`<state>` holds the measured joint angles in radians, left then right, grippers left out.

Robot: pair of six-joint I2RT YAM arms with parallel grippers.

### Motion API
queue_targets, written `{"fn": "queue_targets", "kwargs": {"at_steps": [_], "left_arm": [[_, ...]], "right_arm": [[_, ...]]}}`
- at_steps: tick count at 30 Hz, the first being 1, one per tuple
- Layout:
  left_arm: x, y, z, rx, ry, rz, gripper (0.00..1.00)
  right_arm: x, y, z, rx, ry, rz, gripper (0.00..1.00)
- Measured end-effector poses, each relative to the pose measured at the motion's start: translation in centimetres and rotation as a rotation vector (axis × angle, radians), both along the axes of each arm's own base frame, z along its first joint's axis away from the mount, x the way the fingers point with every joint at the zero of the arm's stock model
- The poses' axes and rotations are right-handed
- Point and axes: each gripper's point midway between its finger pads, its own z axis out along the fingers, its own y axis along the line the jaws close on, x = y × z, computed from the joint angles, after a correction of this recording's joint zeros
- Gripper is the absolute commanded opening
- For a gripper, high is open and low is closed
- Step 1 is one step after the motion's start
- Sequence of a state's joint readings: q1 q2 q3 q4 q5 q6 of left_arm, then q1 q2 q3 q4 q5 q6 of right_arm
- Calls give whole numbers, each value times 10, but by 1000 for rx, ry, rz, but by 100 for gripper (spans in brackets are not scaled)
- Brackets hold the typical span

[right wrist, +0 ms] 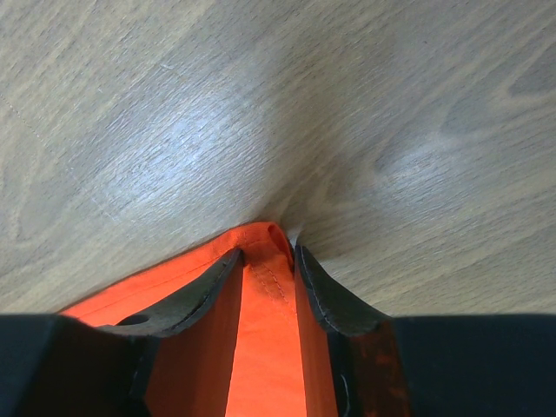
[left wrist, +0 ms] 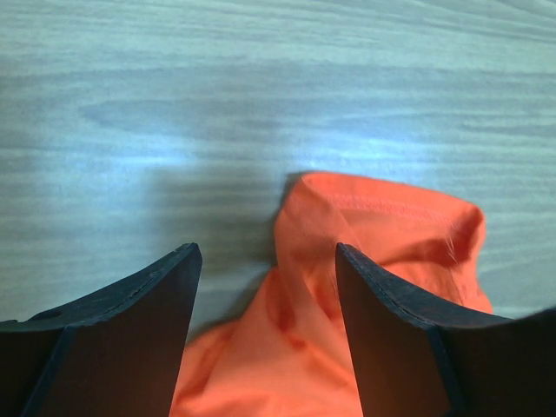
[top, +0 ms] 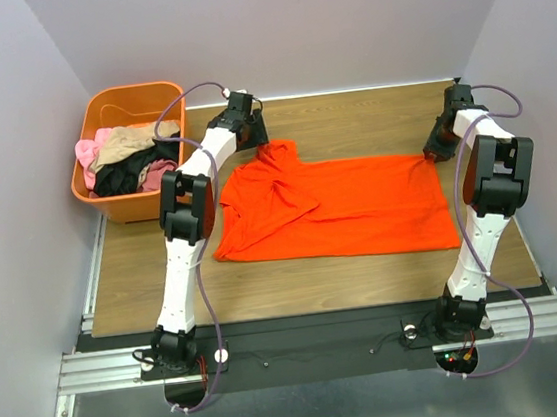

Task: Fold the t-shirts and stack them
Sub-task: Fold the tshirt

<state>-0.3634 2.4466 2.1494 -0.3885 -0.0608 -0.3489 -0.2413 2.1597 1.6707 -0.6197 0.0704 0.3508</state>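
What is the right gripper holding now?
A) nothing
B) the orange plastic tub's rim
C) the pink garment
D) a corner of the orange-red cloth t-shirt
A: the right wrist view shows the right gripper still part open around a hemmed corner of the orange-red cloth t-shirt.

Pale wood-grain table (top: 298,287), orange-red t-shirt (top: 369,208) lay spread across its middle, smooth toward 3 o'clock, rumpled and folded over itself toward 9 o'clock, a point of cloth reaching toward 11 o'clock, orange plastic tub (top: 127,208) stood at the 10 o'clock corner, apart from the shirt
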Motion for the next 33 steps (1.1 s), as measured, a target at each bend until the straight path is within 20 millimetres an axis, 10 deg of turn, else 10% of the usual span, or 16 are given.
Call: {"fn": "queue_targets", "kwargs": {"at_steps": [15,24,29,33], "left_arm": [[12,-9,-16,-43,-13,-9,58],[17,-30,-20,-89,-38,-65,13],[16,-41,-20,-129,-36,-92,0],[16,-44,-19,-145,-39,-91,0]], "right_arm": [[1,3,0,17,-4,8,36],[1,5,0,23,-6,12,35],[0,5,0,26,-4,17,3],[1,6,0,37,-6,16,0]]}}
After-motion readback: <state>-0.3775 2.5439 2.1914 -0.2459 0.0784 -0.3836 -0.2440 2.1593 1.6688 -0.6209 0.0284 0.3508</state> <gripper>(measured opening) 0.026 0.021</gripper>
